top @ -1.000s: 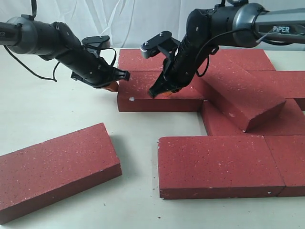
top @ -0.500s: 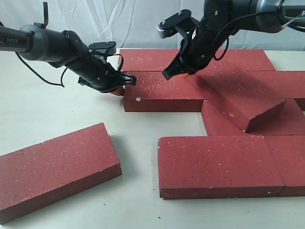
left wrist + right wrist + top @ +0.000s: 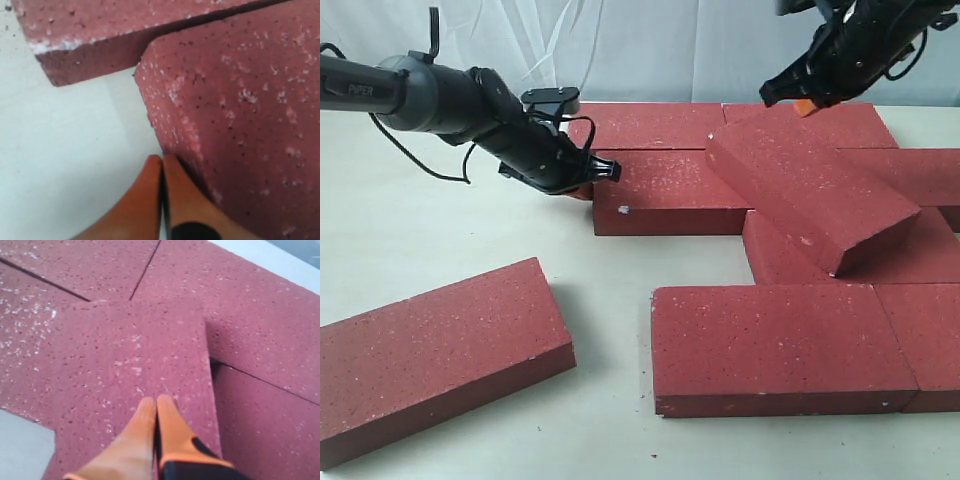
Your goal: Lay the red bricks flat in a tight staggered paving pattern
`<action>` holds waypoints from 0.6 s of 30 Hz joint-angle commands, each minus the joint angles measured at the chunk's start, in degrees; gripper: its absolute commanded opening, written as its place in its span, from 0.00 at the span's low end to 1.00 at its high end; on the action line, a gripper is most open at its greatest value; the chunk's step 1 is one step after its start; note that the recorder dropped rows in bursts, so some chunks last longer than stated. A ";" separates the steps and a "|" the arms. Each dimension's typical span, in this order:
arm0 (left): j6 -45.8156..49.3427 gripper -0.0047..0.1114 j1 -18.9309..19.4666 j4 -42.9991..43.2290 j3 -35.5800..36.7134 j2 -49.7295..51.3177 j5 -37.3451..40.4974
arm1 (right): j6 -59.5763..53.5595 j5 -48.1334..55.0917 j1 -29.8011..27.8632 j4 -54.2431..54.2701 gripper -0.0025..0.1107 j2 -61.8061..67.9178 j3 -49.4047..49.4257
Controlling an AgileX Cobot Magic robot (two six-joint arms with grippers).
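Note:
Several red bricks lie on the pale table point(image 3: 440, 240). My left gripper point(image 3: 583, 188) is shut, its orange tips pressed against the left end of the middle brick point(image 3: 670, 195). The left wrist view shows the same contact: the gripper point(image 3: 162, 159) touches that brick's end face point(image 3: 240, 100). One tilted brick point(image 3: 810, 195) rests askew on top of its neighbours. My right gripper point(image 3: 804, 104) hovers shut above the far end of it; in the right wrist view the gripper point(image 3: 156, 401) hangs over the tilted brick point(image 3: 125, 365), holding nothing.
A loose brick point(image 3: 430, 355) lies apart at the front left. Two bricks sit side by side at the front right point(image 3: 780, 345). More bricks form the back row point(image 3: 650, 125) and the right side point(image 3: 920, 170). White cloth hangs behind.
The left gripper has pushed the middle brick a little to the right. The right gripper has lifted off that brick and swung up and to the right, above the tilted brick.

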 commanded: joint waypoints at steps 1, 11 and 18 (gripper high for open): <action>0.22 0.04 -1.10 -1.08 -0.38 0.58 -2.52 | 0.08 -2.27 -2.64 1.76 0.01 -4.35 4.34; 0.22 0.04 -2.20 -2.91 -0.38 2.41 -7.24 | 0.35 -5.44 -2.92 2.03 0.01 -17.32 19.94; 0.22 0.04 -2.45 -3.70 -0.38 2.41 -8.66 | 0.06 -6.44 -2.92 9.64 0.01 -33.69 26.70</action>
